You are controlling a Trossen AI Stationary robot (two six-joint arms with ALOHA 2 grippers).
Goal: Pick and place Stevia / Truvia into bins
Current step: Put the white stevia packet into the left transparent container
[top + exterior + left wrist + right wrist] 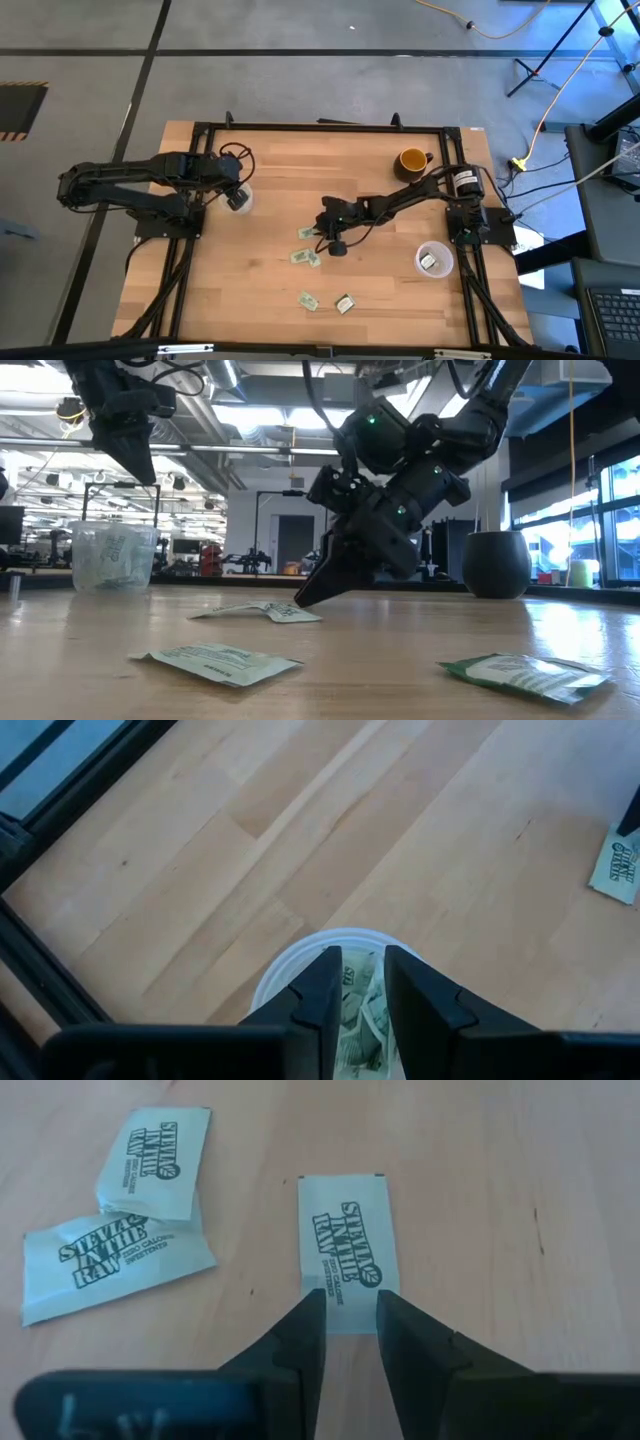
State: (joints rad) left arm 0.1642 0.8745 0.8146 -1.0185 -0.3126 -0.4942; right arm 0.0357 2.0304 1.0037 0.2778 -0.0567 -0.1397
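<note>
Looking down from the high view, the right gripper (322,232) is out mid-table, well away from the yellow mug (411,160) and down on a Stevia packet (306,233). More packets (307,258) lie a bit farther from the mug, plus two stragglers (308,299) farthest from it. One clear cup (434,260) sits on the mug's side of the table with a packet inside. The left gripper (238,199) hangs over the other cup (243,197), well across the table from the mug.

Low view: right gripper's tips (305,597) touch the wood, mug (496,564) behind, left cup (114,556) far off.

Left wrist view: the fingers (322,990) stand a little apart with nothing between them, right above that cup (300,952), which is full of packets.

Right wrist view: the fingers (305,1335) sit part open over the near end of a packet (346,1240), the gap narrower than the packet; can't tell if it's lifted. Two overlapping packets (115,1260) lie beside it.
</note>
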